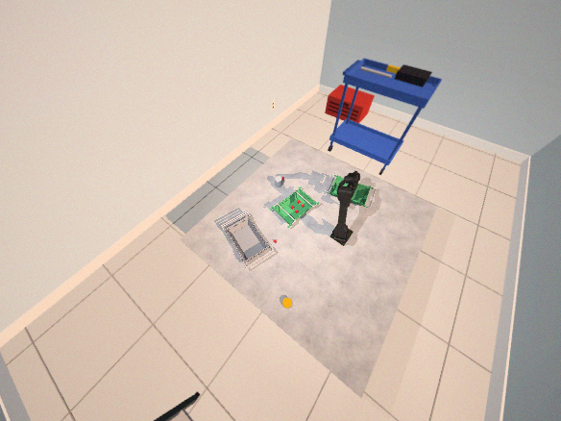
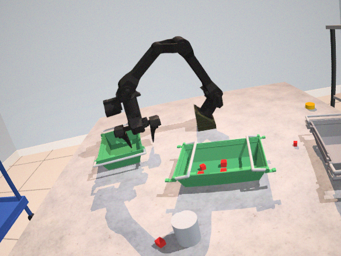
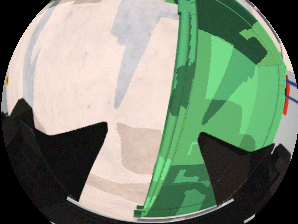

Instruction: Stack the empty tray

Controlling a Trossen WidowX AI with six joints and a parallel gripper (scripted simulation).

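Note:
The loaded green tray [image 2: 219, 177] [image 1: 284, 208] stands mid-table with red blocks [image 2: 223, 162] inside. Its two white wire bars, the left bar [image 2: 191, 158] and the right bar [image 2: 250, 152], lie across its top, a little in from each end. The empty green tray [image 2: 117, 165] [image 1: 363, 194] [image 3: 225, 90] stands to its left in the exterior view. My gripper [image 2: 141, 137] [image 3: 154, 132] is open and straddles that tray's side wall near the loaded tray: one finger is inside the tray, the other outside over the table. Nothing is between the fingers but the wall.
A white cylinder [image 2: 185, 224] and a loose red block [image 2: 160, 242] stand at the table's front. Another red block [image 2: 295, 143], a grey wire basket [image 2: 327, 140] and a yellow disc [image 2: 309, 105] are at the right. A blue cart [image 1: 384, 106] stands beyond the table.

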